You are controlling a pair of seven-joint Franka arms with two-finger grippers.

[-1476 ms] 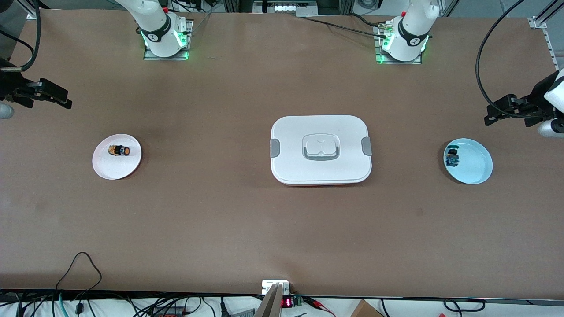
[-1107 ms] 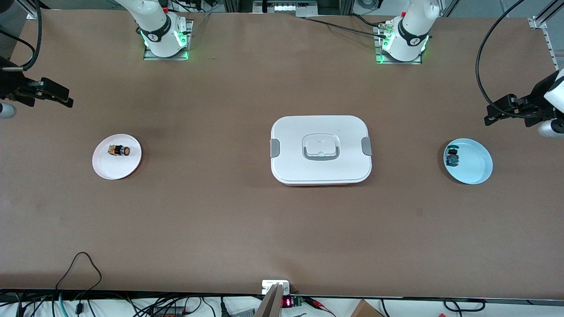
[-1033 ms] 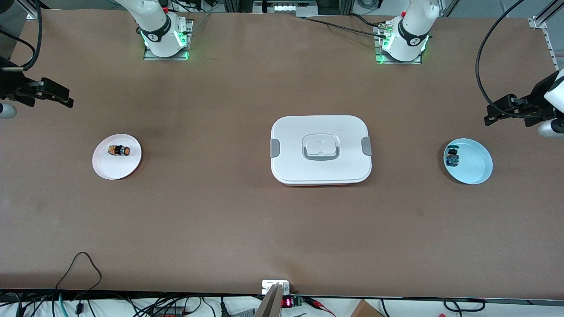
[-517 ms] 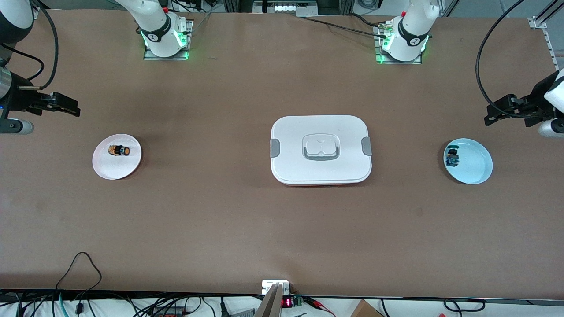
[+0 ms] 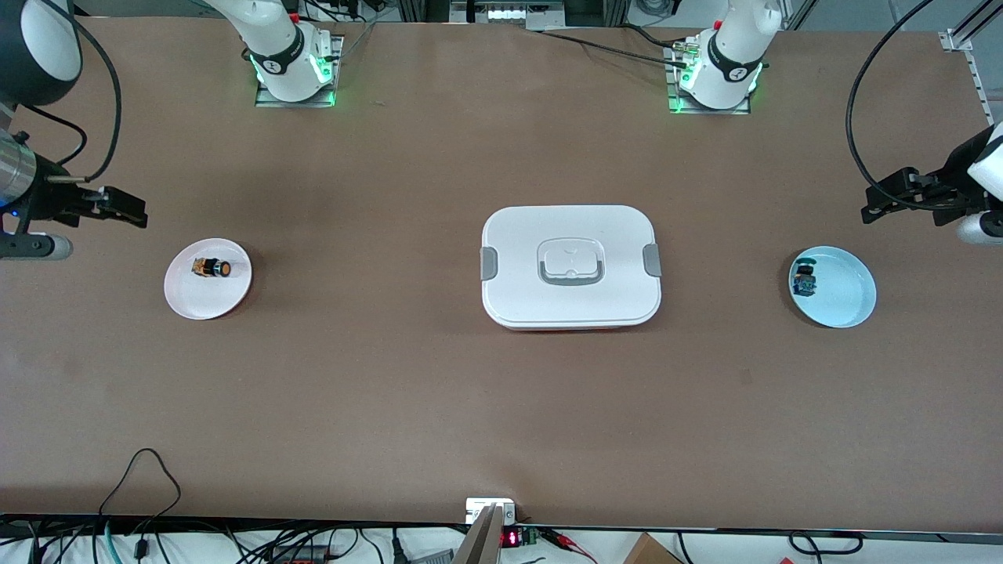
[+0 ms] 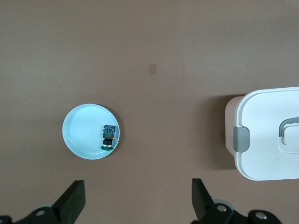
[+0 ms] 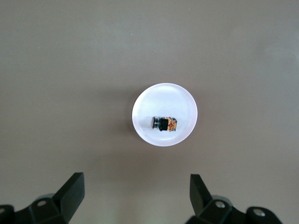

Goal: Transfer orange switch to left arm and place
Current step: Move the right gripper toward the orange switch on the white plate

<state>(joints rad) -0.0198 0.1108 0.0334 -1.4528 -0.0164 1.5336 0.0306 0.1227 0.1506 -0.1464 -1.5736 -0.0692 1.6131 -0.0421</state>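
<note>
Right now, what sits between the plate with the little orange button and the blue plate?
In the front view, the white box sits on the table between the white plate with the orange switch and the blue plate.

Brown table (image 5: 392, 392) carries box (image 5: 570, 266), white plate (image 5: 208, 298), blue plate (image 5: 842, 301).
</note>
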